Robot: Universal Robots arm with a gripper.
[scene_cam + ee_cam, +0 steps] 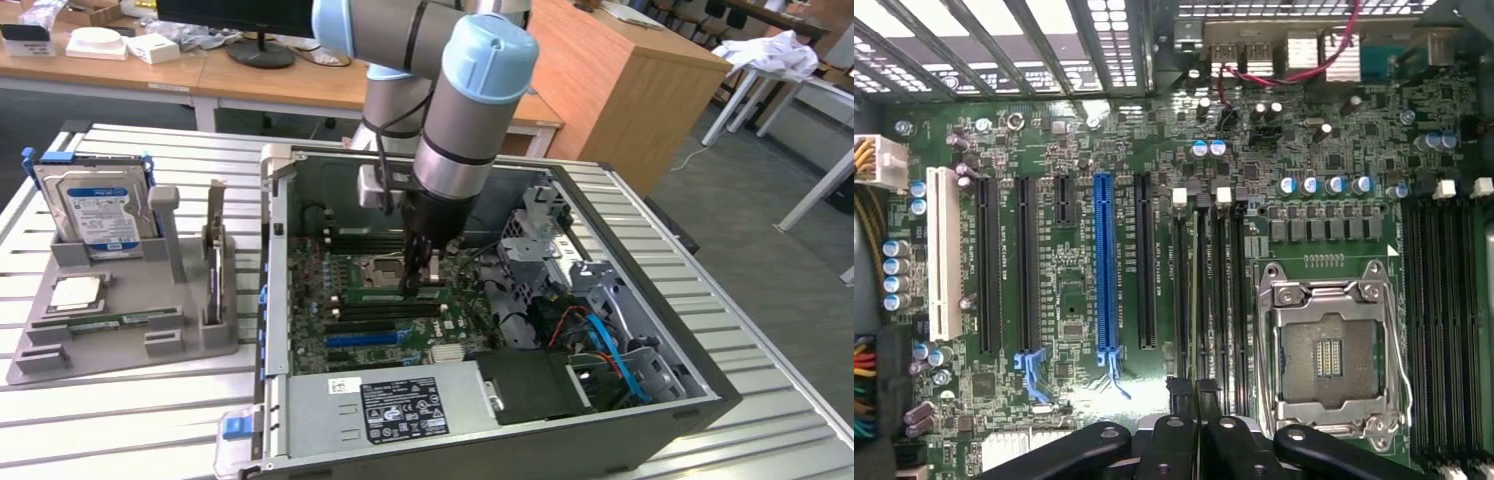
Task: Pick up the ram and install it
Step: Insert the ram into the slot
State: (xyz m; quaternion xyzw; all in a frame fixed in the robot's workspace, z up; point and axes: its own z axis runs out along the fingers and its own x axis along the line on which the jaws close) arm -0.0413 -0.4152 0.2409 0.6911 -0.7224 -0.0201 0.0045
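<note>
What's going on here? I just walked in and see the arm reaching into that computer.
A single robot arm is working inside the open computer case. Its pincer is down over the motherboard, shut on the ram, which stands edge-on in line with the memory slots beside the empty CPU socket. On the table, a grey holder outside the case carries a hard drive.

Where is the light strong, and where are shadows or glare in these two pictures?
Exterior view: daylight gleams off the slatted metal table, and the arm leaves the inside of the open computer case dim. Wrist view: the motherboard is evenly lit, the vent grille is washed out bright, and there is a faint sheen near the gripper.
</note>
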